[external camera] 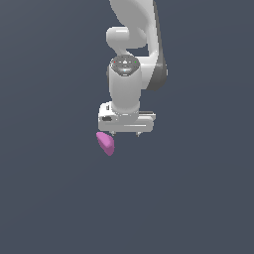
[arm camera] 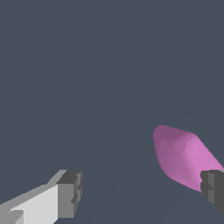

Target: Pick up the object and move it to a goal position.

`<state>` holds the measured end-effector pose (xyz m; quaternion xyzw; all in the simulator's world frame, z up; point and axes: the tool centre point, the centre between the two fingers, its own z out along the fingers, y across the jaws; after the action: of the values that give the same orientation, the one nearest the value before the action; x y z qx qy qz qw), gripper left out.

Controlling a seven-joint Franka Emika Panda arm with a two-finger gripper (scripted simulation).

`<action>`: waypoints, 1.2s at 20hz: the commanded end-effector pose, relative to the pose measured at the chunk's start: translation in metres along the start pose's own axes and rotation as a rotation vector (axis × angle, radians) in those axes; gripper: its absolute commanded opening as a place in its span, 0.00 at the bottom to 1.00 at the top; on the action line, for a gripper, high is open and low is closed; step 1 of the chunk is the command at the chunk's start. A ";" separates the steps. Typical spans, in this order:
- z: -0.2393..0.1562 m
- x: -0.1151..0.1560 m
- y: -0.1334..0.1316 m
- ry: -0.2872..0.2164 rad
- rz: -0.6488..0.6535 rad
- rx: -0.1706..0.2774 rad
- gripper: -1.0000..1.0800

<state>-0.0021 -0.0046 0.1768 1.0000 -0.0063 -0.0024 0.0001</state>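
The two grey fingertips [arm camera: 70, 192] are closest to the wrist camera and they stand wide apart, with nothing between them. The pink lump [arm camera: 183, 157] lies not in the gap but at one fingertip, partly behind it. In the exterior view the lump [external camera: 105, 143] sits just below the gripper [external camera: 126, 133], toward that view's left. Plain dark floor [external camera: 198, 198] is all around.

I can read no text, label, brand, number or sign in either view from here. The white robot arm [external camera: 130, 74] carries only a round, dark-rimmed cap with tiny red and green specks on its wrist joint [external camera: 124, 64], too small for me to make out as any marking.
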 end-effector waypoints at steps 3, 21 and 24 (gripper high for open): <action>-0.002 0.001 0.000 0.002 0.001 0.000 0.96; -0.025 0.007 0.005 0.029 -0.006 -0.002 0.96; -0.023 0.006 0.008 0.029 -0.028 -0.003 0.96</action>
<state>0.0046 -0.0110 0.2009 0.9999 0.0025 0.0122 0.0015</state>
